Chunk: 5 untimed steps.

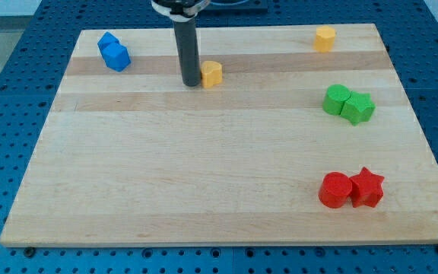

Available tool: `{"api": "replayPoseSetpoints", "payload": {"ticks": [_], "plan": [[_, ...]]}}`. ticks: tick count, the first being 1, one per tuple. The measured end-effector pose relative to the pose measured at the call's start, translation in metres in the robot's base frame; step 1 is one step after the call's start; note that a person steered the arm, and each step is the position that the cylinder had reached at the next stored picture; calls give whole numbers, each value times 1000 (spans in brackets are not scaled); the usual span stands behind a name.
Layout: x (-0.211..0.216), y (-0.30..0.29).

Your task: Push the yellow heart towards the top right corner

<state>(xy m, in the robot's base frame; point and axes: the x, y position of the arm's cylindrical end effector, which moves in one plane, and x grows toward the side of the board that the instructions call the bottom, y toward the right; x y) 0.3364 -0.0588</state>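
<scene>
1. The wooden bench [204, 175] is lying bare of any readable writing.
2. My tip [191, 82] is sitting just left of the yellow heart [212, 74], near the view's top centre.
3. The tool is showing no jaws, only a plain rod.
4. A second yellow block [325, 38] is sitting near the top right.

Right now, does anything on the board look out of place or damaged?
Nothing stands out. My tip sits just left of the yellow heart; the other blocks lie flat and intact on the wooden board.
</scene>
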Motion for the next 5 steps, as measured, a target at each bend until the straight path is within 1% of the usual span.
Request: {"api": "replayPoseSetpoints", "payload": {"ticks": [1,2,5], "plan": [[-2,20],[-13,38],[-38,121]]}}
